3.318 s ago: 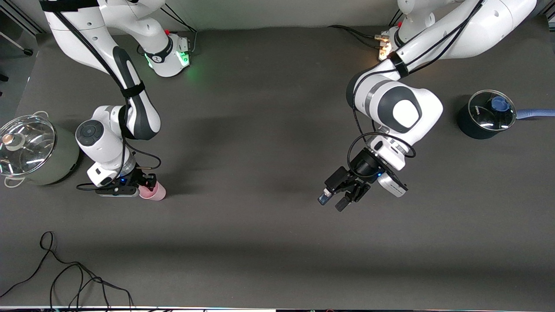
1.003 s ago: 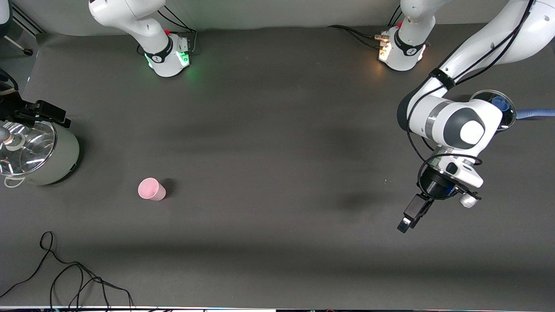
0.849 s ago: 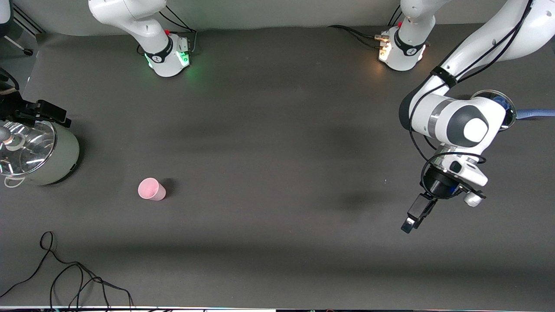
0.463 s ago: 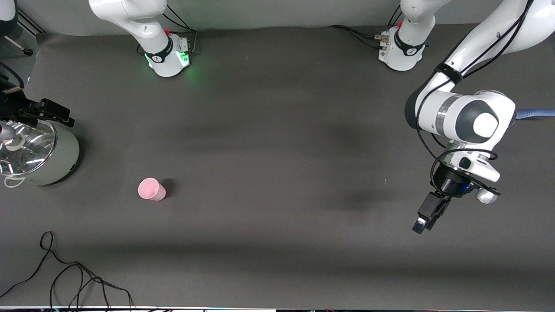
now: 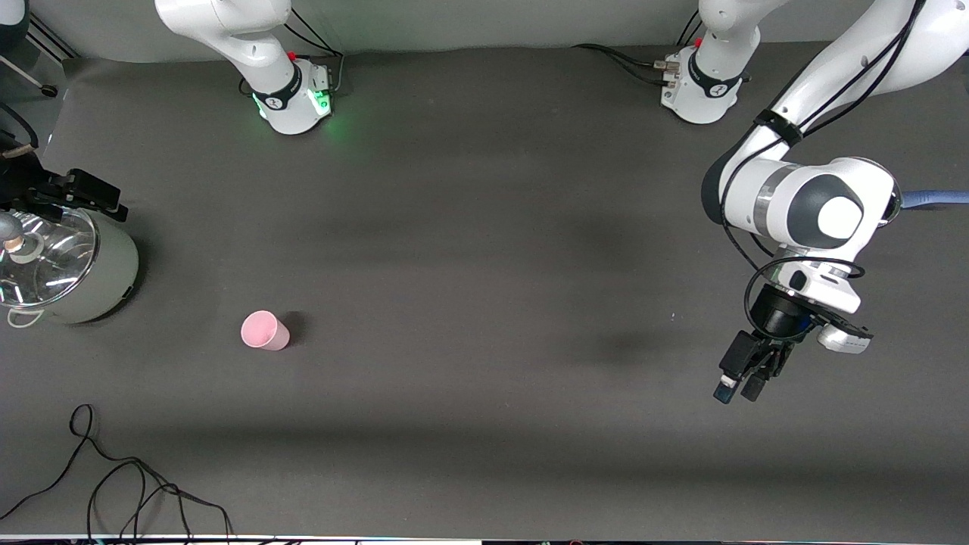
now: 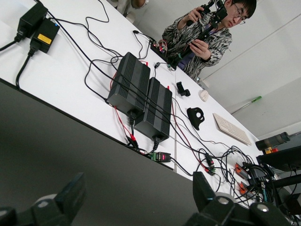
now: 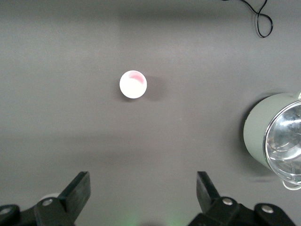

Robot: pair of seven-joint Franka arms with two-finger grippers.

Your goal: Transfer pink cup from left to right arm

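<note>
The pink cup [image 5: 265,331] stands upright and alone on the dark table, toward the right arm's end; from above its round rim [image 7: 133,84] is visible. My right gripper [image 7: 143,184] hangs high up, open and empty; in the front view it [image 5: 102,198] shows at the frame's edge above the grey-green pot. My left gripper [image 5: 738,389] hovers over bare table at the left arm's end, a long way from the cup. It is also open, with nothing between its fingers [image 6: 75,190].
A grey-green pot [image 5: 113,280] with a glass lid stands at the right arm's end, also in the right wrist view [image 7: 256,136]. A dark pot's blue handle [image 5: 939,198] pokes out from under the left arm. A black cable [image 5: 113,477] lies near the front edge.
The right gripper has let go of the cup and risen away over the pot. The left arm has swung toward its own end of the table, then turned its gripper. The cup has stayed put.
</note>
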